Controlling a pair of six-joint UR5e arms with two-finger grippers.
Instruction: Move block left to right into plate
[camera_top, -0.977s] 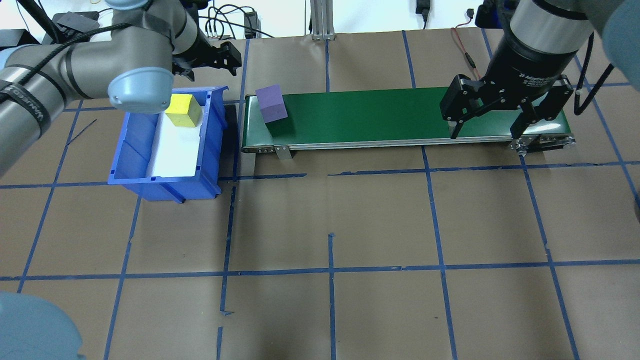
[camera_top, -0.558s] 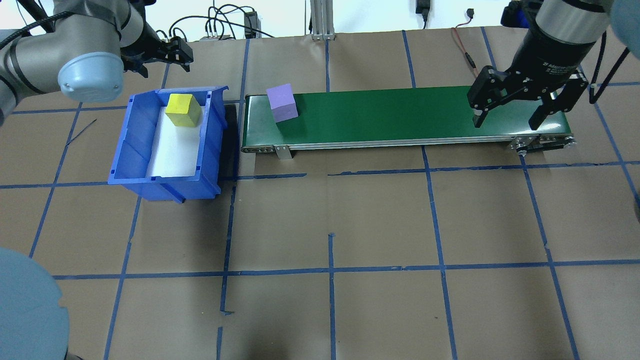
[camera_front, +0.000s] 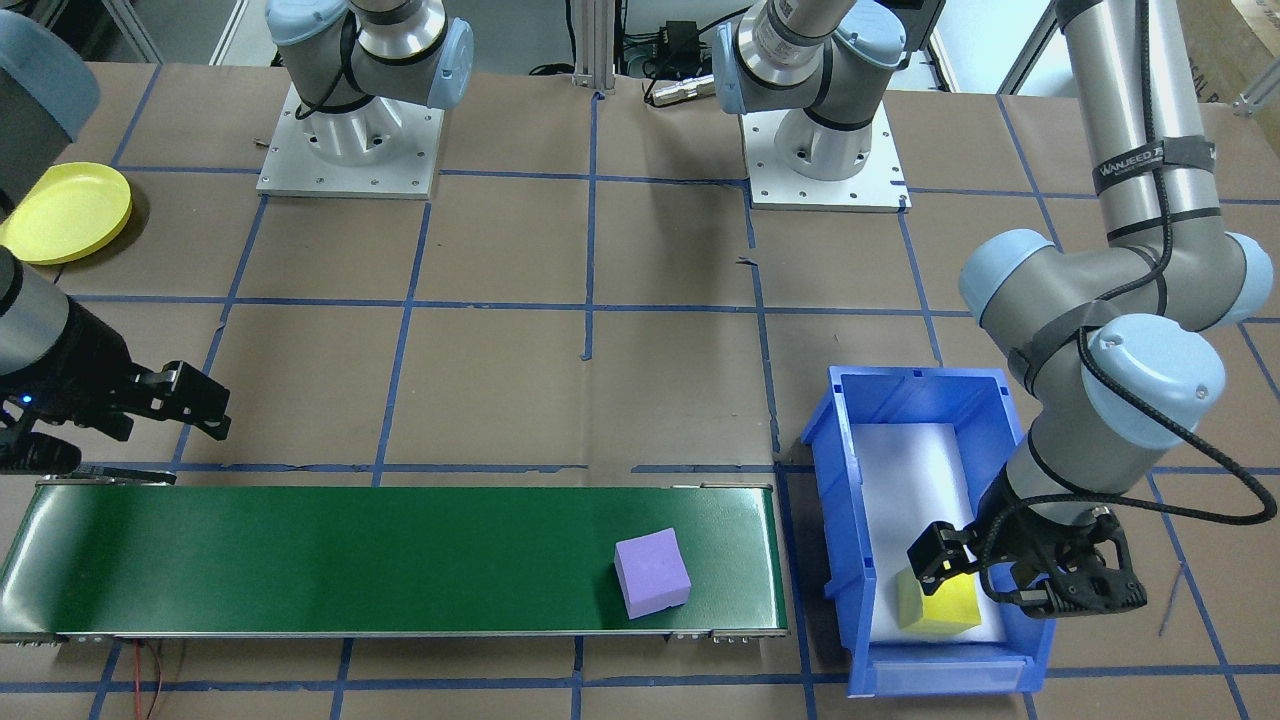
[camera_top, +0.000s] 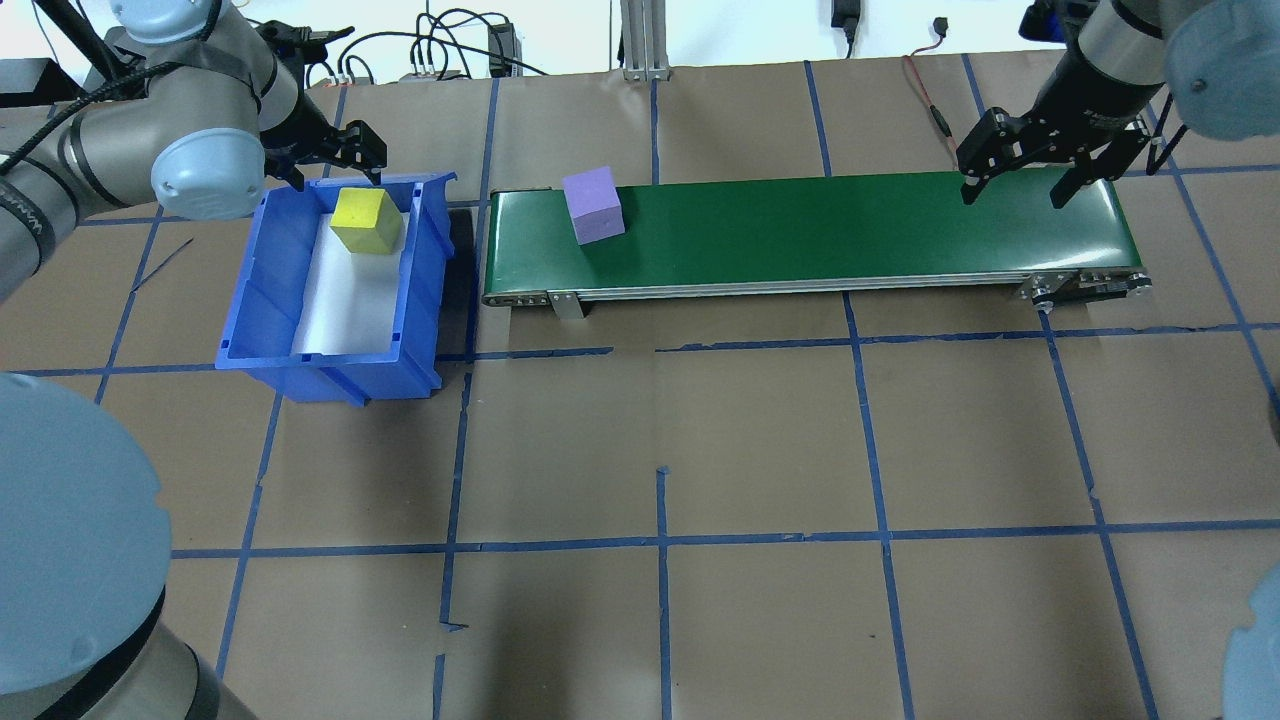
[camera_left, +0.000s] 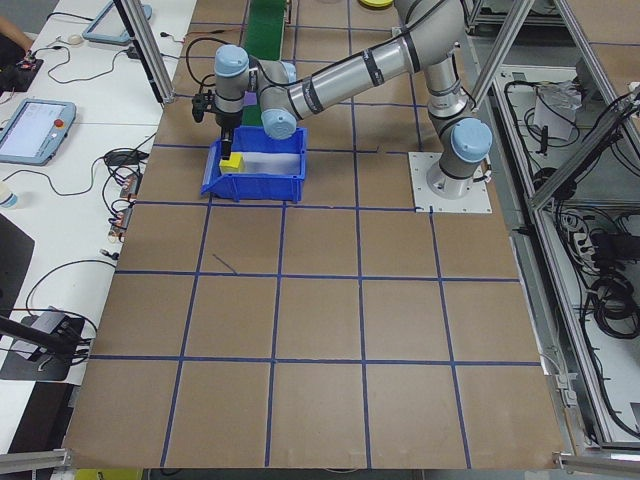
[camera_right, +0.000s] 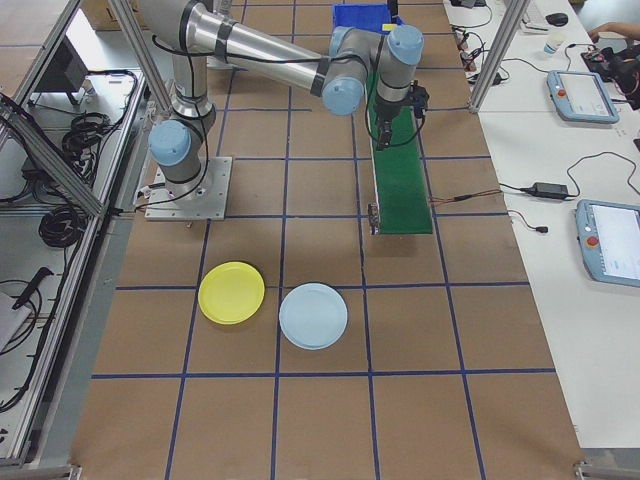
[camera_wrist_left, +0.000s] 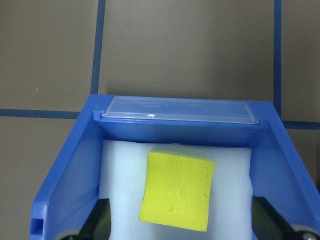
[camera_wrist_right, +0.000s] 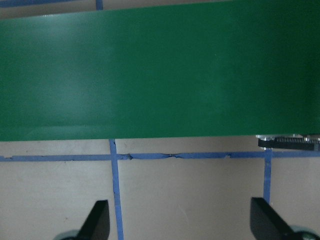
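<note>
Spread wide with nothing between them, the fingers of the left gripper (camera_top: 335, 152) are seen above the far end of the blue bin (camera_top: 262, 262), where a yellow block (camera_top: 366, 220) lies on white foam. The right gripper (camera_top: 1012, 180) is likewise parted and empty over the far right end of the green conveyor belt (camera_top: 860, 227). The purple block (camera_top: 593, 204) is carried near the belt's left end. A yellow plate (camera_right: 232, 292) and a pale blue plate (camera_right: 313, 315) are set on the table beyond.
</note>
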